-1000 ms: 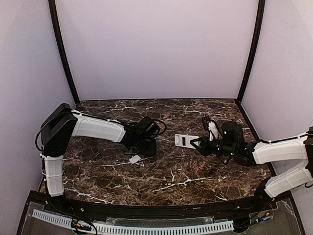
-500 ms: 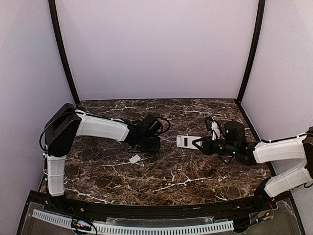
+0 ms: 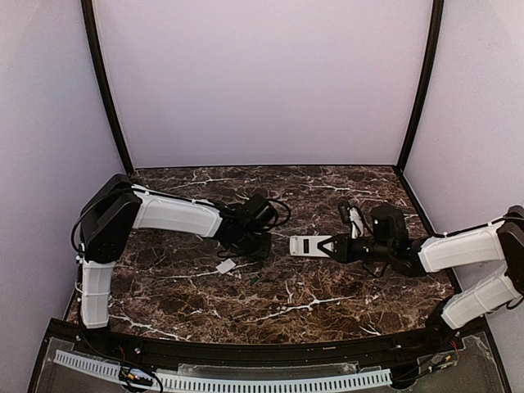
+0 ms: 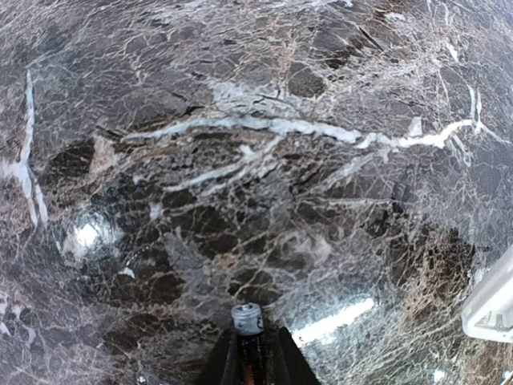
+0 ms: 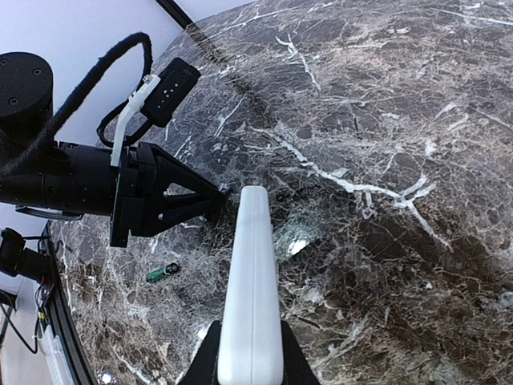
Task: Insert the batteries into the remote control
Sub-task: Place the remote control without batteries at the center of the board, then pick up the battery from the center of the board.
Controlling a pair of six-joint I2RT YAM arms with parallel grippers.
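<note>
My right gripper (image 5: 248,346) has its jaws clamped on the remote control (image 5: 253,265). My left gripper (image 4: 250,341) pinches a battery (image 4: 247,318).

A dark brown marble tabletop (image 3: 327,303), veined in white, is closed in by plain pale lilac walls (image 3: 262,82) with black upright corner posts (image 3: 105,90). A small flat white rectangular piece (image 3: 225,265) lies on the stone (left of centre). A white perforated strip (image 3: 246,381) runs along the near edge.
</note>
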